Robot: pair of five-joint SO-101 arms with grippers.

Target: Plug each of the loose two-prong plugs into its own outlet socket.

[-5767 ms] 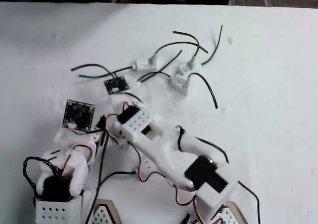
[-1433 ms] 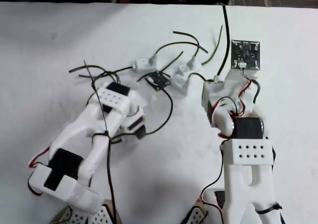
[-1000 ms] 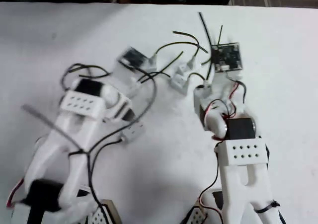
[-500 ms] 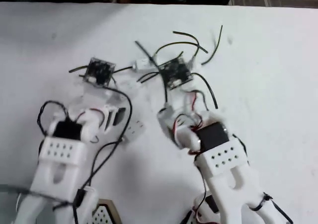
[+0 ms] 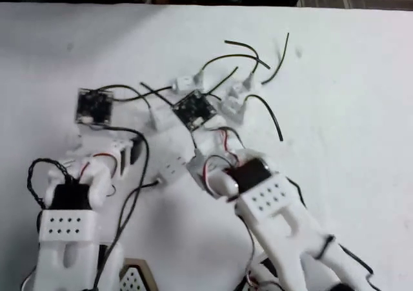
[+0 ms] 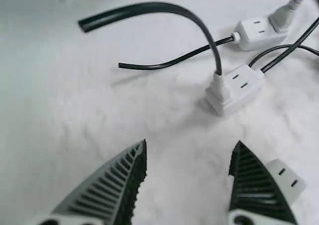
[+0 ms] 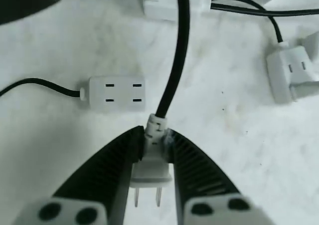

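My right gripper (image 7: 155, 135) is shut on a white two-prong plug (image 7: 149, 169), prongs pointing back toward the wrist, its black cord (image 7: 177, 55) running away from the jaws. Just beyond it a white outlet socket (image 7: 117, 92) lies flat with its slots up; in the high view this outlet (image 5: 171, 170) sits between the two arms. My left gripper (image 6: 189, 147) is open above bare table. Ahead of it lies an outlet (image 6: 239, 85) with a plug seated in its end, and farther off another outlet (image 6: 256, 31).
More white outlets (image 5: 184, 82) (image 5: 235, 107) and loose black cords (image 5: 248, 52) are scattered across the middle of the white table (image 5: 361, 110). One outlet (image 6: 285, 177) lies right beside my left gripper's finger. Both arms' cables trail near the front edge.
The right arm swung left and toward the front with the plug, ending beside the outlet between the arms. The left arm drew back to the left.
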